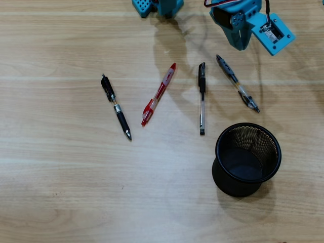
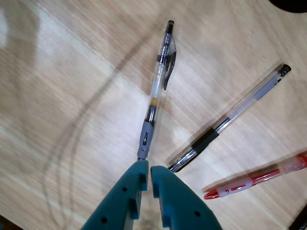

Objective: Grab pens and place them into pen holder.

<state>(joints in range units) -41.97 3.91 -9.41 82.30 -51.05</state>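
Hovering near the desk's far edge, the gripper (image 2: 147, 173) had its fingers together, empty, above the grey pen (image 2: 154, 96), which looked light, slick, best pinched mid-barrel; the holder (image 1: 247, 159) stood nearby.

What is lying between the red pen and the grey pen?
The clear black-capped pen lies between the red pen and the grey clicker pen, as the overhead view shows.
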